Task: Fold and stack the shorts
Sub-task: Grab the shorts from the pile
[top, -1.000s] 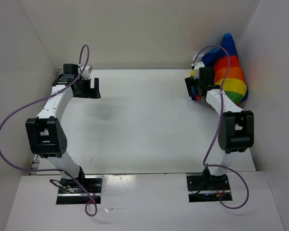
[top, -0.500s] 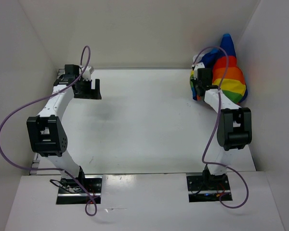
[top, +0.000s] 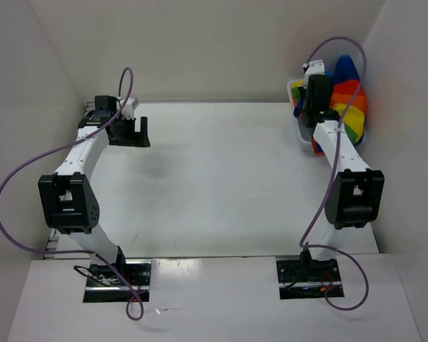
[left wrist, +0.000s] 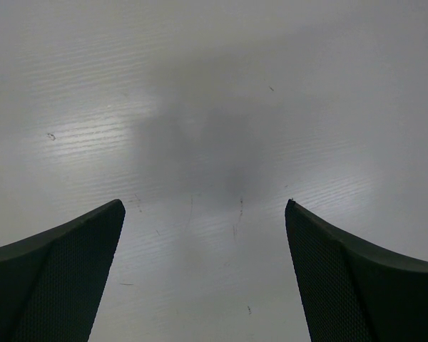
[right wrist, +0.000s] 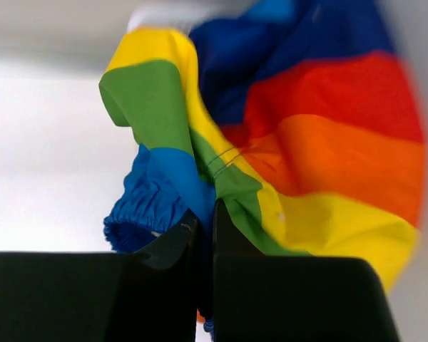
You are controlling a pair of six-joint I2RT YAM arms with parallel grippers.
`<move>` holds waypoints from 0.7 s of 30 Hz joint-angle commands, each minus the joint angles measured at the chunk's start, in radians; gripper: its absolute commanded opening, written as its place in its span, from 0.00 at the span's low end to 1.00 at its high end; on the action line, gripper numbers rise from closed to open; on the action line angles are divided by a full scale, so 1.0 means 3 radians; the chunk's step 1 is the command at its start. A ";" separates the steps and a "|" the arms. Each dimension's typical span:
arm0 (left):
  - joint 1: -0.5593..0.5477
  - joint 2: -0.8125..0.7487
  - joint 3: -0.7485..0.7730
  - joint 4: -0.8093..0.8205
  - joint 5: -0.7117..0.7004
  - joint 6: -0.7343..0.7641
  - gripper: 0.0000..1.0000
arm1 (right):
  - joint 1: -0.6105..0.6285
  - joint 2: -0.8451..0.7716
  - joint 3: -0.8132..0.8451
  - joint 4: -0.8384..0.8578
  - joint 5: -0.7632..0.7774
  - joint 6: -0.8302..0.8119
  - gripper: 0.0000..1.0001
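Note:
The rainbow-striped shorts (top: pixel 351 107) are bunched at the far right corner against the side wall. My right gripper (top: pixel 314 107) is raised beside them and shut on a fold of the fabric. In the right wrist view its jaws (right wrist: pixel 207 208) pinch the cloth where the blue elastic hem meets a green stripe, and the rest of the shorts (right wrist: pixel 328 142) hangs beyond, slightly blurred. My left gripper (top: pixel 132 132) hovers low over the table at the far left. Its fingers (left wrist: pixel 64 263) stand wide apart with only bare table between them.
A white basket (top: pixel 300 132) stands under the shorts at the far right, partly hidden by my right arm. White walls close in the back and both sides. The white table (top: pixel 214 178) stretches between the two arms.
My right gripper has shut on the shorts and risen toward the back corner, pulling the fabric up with it. The left arm has stayed in place.

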 commanded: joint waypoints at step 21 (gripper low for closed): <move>-0.0016 -0.0668 0.0131 0.0113 -0.0062 0.0012 1.00 | 0.0681 -0.0642 0.2187 -0.0346 -0.1356 0.0268 0.00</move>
